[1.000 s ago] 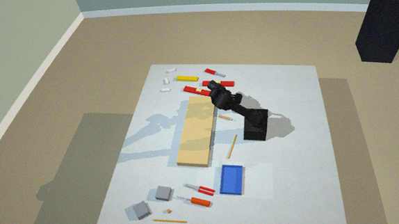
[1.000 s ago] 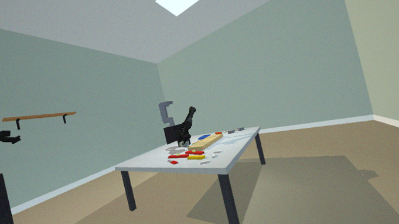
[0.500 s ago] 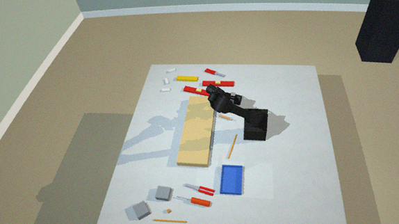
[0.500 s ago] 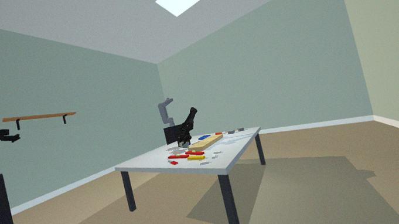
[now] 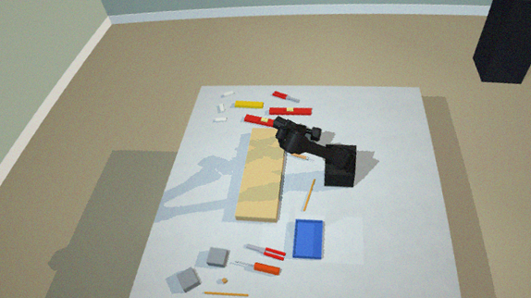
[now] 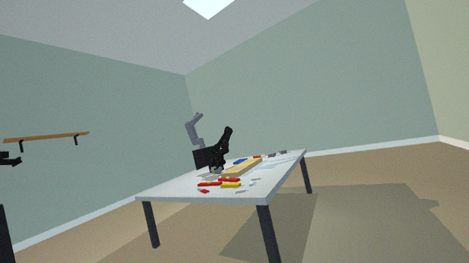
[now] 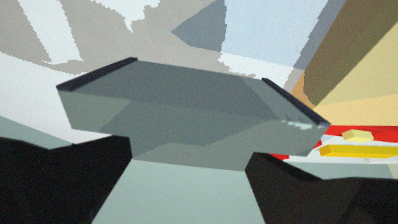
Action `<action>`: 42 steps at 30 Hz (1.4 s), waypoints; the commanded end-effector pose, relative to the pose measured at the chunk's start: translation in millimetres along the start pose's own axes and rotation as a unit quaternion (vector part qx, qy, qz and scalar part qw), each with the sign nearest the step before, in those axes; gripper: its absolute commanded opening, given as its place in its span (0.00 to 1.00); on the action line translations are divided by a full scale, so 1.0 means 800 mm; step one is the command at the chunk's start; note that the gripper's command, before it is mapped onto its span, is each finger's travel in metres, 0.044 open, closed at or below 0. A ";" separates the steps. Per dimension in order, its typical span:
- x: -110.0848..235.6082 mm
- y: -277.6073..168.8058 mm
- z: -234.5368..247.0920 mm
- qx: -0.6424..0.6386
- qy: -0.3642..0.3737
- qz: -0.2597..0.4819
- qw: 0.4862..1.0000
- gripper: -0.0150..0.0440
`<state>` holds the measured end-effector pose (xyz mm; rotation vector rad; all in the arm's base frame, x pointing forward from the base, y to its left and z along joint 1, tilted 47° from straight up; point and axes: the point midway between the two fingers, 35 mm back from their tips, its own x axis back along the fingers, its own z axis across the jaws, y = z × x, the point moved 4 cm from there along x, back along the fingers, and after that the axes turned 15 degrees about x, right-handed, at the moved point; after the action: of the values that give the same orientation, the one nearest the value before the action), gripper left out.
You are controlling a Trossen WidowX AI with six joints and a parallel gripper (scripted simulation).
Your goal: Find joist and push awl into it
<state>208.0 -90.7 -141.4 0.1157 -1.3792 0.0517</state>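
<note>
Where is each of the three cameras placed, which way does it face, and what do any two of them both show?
Top: high above one table corner, looking down at the white table; shows the whole arm, wood panel and blue tray.
Exterior: low, off across the room, facing the table's far end; shows the arm small, bent over the panel.
Wrist: on the end effector, looking past both dark fingers at the grey stud finder it grips.
Shared: top and exterior both show panel, tray and red bars.

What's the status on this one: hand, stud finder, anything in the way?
Hand shut on grey stud finder. Held by far end of floor panel. Red and yellow bars close by; tray unblocked.
</note>
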 end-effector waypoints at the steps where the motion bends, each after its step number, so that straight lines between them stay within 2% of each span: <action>1: 0.000 0.001 0.000 -0.002 0.005 0.019 1.000 0.25; 42: -0.004 0.023 -0.005 -0.004 0.039 0.143 0.989 0.25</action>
<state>209.4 -72.0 -144.4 -0.0624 -1.3141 0.2623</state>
